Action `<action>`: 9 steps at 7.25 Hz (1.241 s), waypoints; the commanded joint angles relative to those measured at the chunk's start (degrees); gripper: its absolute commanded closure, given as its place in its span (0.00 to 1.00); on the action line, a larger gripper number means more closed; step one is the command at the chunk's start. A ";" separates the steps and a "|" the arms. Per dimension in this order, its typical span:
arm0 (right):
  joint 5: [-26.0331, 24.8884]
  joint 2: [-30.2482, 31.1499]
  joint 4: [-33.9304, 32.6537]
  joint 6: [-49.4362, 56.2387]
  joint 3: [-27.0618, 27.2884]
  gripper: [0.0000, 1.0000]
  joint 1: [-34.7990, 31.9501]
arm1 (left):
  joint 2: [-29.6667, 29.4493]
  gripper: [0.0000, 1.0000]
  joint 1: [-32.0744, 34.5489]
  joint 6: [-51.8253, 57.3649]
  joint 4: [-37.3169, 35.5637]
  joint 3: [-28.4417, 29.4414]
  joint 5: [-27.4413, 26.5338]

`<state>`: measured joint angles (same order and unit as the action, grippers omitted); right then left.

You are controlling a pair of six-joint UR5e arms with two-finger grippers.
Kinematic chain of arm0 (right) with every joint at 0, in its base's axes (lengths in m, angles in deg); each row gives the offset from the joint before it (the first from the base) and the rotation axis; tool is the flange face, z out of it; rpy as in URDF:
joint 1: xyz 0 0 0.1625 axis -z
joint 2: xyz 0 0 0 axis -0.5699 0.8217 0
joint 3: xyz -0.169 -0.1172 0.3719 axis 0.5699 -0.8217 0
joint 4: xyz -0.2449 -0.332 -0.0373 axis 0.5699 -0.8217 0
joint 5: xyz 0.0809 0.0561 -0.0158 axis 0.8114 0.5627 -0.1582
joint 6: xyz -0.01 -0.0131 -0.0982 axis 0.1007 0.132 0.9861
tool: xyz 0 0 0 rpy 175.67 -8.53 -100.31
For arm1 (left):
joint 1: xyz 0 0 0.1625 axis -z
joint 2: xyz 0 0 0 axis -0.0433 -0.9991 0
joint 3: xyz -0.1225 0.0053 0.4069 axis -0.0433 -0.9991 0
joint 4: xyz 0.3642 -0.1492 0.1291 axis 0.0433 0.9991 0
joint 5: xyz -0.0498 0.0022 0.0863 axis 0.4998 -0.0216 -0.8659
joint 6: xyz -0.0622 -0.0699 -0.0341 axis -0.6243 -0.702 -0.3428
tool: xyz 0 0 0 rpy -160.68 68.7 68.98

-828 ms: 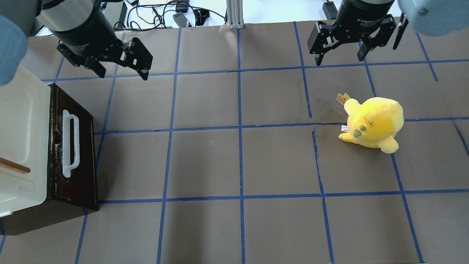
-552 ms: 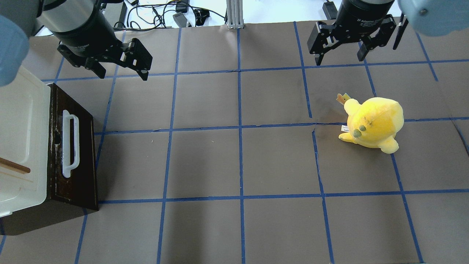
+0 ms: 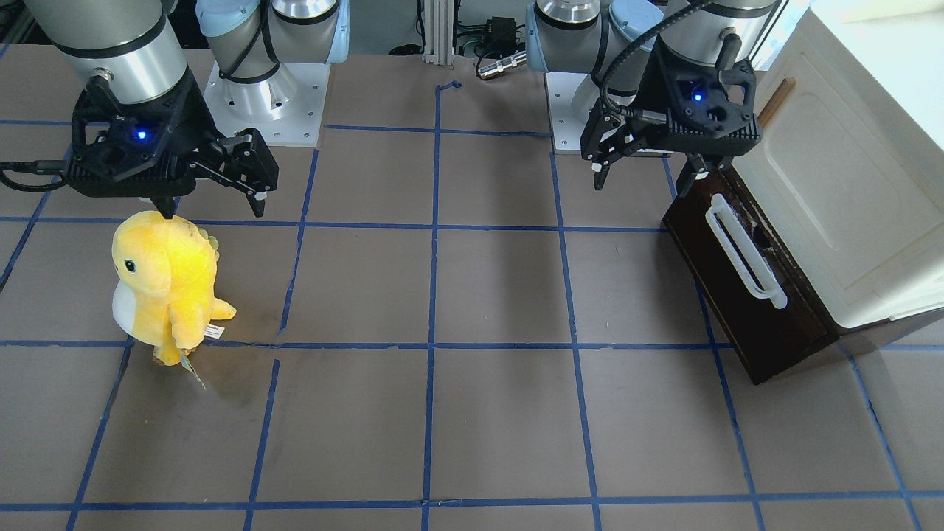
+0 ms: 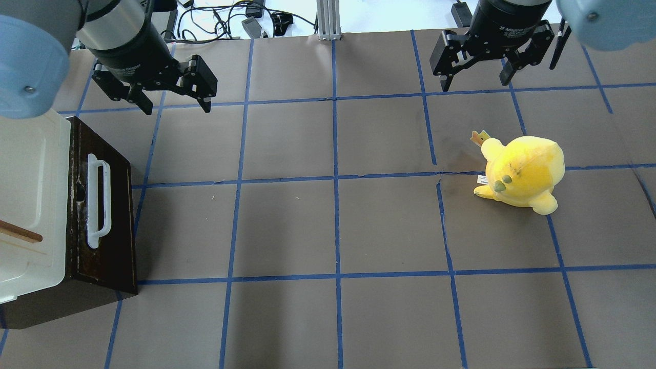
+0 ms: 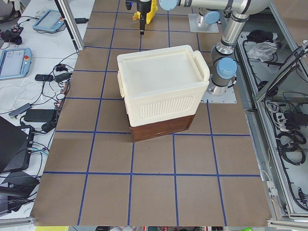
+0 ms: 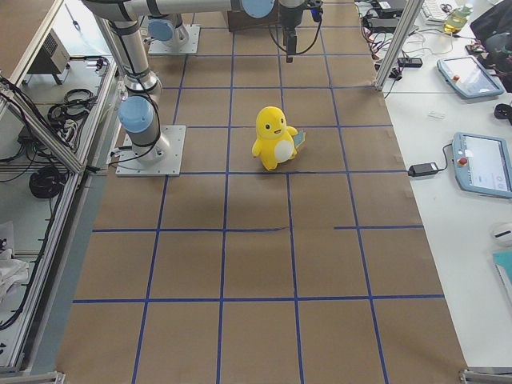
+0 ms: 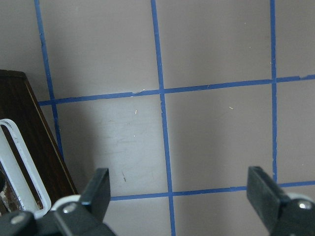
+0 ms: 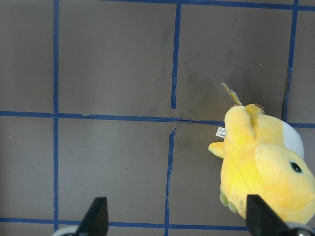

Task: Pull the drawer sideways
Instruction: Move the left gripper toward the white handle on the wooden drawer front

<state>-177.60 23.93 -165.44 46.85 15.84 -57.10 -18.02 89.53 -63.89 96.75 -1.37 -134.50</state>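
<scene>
The drawer (image 4: 117, 225) has a dark brown front and a long white bar handle (image 4: 97, 202). It sits pushed in under the cream cabinet at the table's left; it also shows in the front view (image 3: 726, 295) and the left wrist view (image 7: 22, 123). My left gripper (image 4: 177, 105) is open and empty, above the table just beyond the drawer's far end, apart from the handle (image 3: 741, 254). It also shows in the front view (image 3: 640, 184). My right gripper (image 4: 475, 82) is open and empty at the far right.
A cream cabinet (image 4: 25, 195) with a small brown wooden handle (image 4: 20, 233) stands over the drawer. A yellow plush toy (image 4: 523, 171) stands on the right half of the table, below my right gripper (image 3: 214, 210). Blue tape lines cross the brown mat.
My left gripper has moved down a little. The right arm, drawer and plush have not moved.
</scene>
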 commanded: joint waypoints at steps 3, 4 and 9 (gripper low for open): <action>0.00 0.00 0.00 -0.01 0.00 0.00 0.00 | -3.31 0.00 0.80 -3.58 -15.94 -13.18 -6.78; 0.00 0.00 0.00 -0.01 0.00 0.00 0.00 | -4.01 0.00 0.80 -3.76 -17.39 -15.48 -10.76; 0.00 0.00 0.00 -0.01 0.00 0.00 0.00 | -8.22 0.00 2.21 -6.22 -16.70 -21.29 -40.10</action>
<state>-177.60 23.93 -165.43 46.88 15.84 -57.10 -25.03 91.66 -70.07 79.80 -21.39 -168.37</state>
